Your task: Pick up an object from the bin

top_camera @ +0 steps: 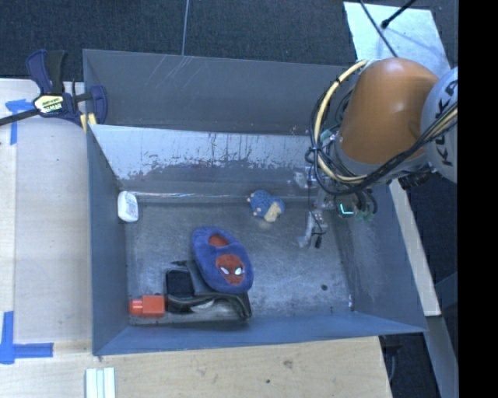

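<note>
Grey metal bin point(233, 101): floor scuffed & scratched pale, back wall w/ dark reddish streaks running down. Dark carpet-like floor point(156, 23) beyond the far rim. Gripper point(314, 232) hangs low over bare bin floor on the right side, below the arm's orange cover point(385, 109). Can't tell if it's open or closed, or gripping anything. Nearest thing: small blue & yellow soft toy point(266, 206), near its left, apart, by back wall. Blue Spider-Man-face slipper point(222, 263) sits front-left, touching a black strapped object point(180, 284) w/ an orange-red block point(148, 305) beside it. Small white oval piece point(128, 207) at left wall.

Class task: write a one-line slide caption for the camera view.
The pincer sits low in the bin, right of a small blue-and-yellow toy; a blue slipper lies farther left.
</note>
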Robot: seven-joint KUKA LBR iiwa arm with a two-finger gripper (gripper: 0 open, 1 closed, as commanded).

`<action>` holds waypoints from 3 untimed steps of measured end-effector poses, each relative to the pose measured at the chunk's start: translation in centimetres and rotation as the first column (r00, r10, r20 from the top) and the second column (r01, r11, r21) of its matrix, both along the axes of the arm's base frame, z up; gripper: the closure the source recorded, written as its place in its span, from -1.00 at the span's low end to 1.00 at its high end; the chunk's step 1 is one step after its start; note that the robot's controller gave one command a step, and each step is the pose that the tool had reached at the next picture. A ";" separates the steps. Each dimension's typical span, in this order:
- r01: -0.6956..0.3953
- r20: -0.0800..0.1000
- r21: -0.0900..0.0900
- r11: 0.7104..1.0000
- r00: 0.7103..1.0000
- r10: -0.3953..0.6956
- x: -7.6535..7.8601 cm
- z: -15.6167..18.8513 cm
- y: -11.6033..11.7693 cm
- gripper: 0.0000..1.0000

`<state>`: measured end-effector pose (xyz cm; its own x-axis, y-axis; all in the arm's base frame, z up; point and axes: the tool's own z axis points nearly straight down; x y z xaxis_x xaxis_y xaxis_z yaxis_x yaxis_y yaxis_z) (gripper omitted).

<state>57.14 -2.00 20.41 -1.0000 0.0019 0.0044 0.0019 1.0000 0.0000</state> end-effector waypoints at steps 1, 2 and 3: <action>0.123 0.017 0.001 0.992 0.992 -0.123 4.4 -13.3 -0.1 -1.00; 0.121 0.019 0.000 0.993 0.993 -0.121 4.5 -12.9 -0.1 1.00; 0.068 0.018 0.001 0.998 0.998 -0.068 5.2 0.7 1.5 1.00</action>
